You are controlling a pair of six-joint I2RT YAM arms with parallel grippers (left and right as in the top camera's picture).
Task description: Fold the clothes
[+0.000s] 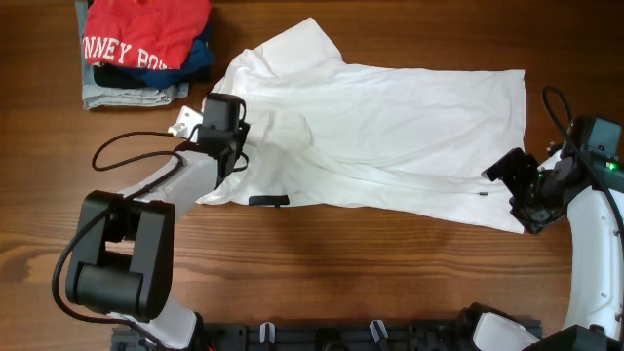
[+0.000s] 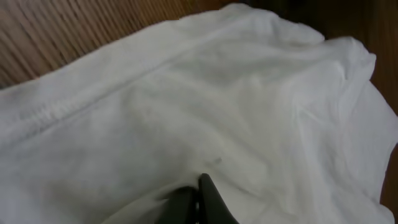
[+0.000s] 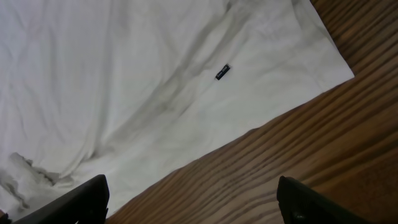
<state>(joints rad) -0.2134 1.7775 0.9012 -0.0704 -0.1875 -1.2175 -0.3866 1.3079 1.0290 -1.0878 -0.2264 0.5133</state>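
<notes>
Left gripper (image 2: pixel 200 190): jaws closed on a ridge of the white T-shirt (image 1: pixel 390 127); cloth fills most of its wrist view. Only the overhead view places it at one end of the shirt, with a black-striped patch (image 1: pixel 268 201) near it at the hem. Right gripper (image 3: pixel 191 186): jaws wide apart, empty, astride the shirt's hem, a small dark tag (image 3: pixel 222 72) beyond it (a speck from overhead). Folded garments (image 1: pixel 146 49) lie well beyond the left jaws.
</notes>
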